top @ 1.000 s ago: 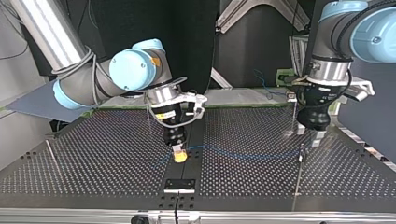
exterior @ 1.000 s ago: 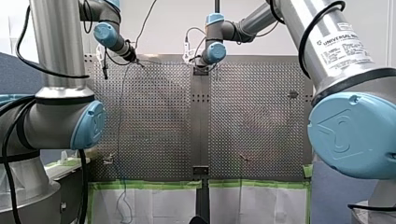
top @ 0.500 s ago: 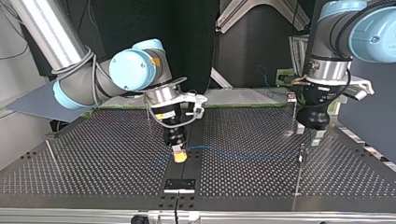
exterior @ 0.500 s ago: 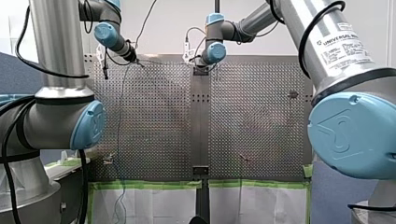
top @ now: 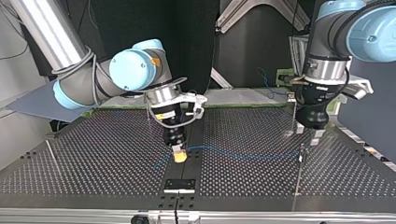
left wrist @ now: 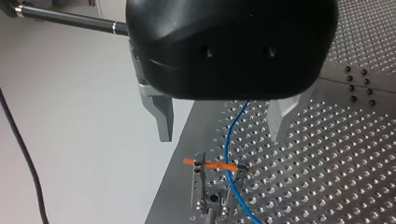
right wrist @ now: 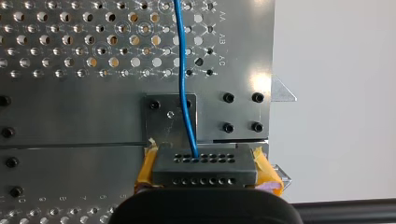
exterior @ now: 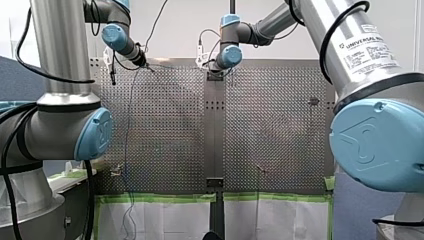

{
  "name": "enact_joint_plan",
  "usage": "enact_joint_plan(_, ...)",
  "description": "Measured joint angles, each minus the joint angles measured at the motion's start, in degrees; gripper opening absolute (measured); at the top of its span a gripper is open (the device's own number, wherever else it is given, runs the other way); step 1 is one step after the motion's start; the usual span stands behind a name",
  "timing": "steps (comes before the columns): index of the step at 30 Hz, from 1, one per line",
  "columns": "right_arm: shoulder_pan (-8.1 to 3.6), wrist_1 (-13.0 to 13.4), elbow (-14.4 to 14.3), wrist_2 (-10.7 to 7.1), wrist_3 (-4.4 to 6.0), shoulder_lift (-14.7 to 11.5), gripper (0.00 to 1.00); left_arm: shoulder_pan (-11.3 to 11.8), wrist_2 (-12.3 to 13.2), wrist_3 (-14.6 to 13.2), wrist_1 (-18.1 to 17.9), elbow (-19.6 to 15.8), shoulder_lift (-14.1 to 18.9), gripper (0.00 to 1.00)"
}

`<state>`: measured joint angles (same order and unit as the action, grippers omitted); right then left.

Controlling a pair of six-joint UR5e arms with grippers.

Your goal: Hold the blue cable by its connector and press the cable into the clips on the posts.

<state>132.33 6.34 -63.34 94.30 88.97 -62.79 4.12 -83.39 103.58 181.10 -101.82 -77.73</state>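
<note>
My right hand (top: 179,154), in the middle of the top view, is clamped with its yellow pads on the dark connector (right wrist: 205,164). From there the blue cable (top: 243,155) runs low over the counter (top: 102,163) toward the frame's right, continuing past the clip (left wrist: 218,166) on the thin post (top: 299,161). My left hand (left wrist: 222,133) hangs over that clip with its metal fingers spread and nothing held. The cable passes between them and crosses the clip's orange band, though I cannot tell whether it is properly seated. My worry is the press. If the open fingers come down off-centre they could strike the clip's prongs or push the cable sideways off it, and a slender post like that looks easy to bend. Any pull from my right hand would also drag the cable out of line. Against a second ago, my left hand has crept slightly up and left in the top view. The connector and my right hand have not budged.
</note>
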Motion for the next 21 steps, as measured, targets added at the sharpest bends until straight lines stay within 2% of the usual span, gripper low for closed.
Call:
enact_joint_plan(8, 0.0, 0.1, 0.0, 0.02, 0.08, 0.0, 0.0, -1.1, 0.7, -2.1, -0.7, 0.1, -0.7, 1.0)
enact_joint_plan(15, 0.0, 0.1, 0.0, -0.14, 0.23, 0.0, 0.0, -2.4, 0.6, -2.2, -2.2, 0.4, -2.0, 1.0)
enact_joint_plan(21, 0.0, 0.2, 0.0, -0.18, 0.51, 0.1, 0.0, -4.0, -0.4, -1.8, -3.3, 2.2, -3.0, 1.0)
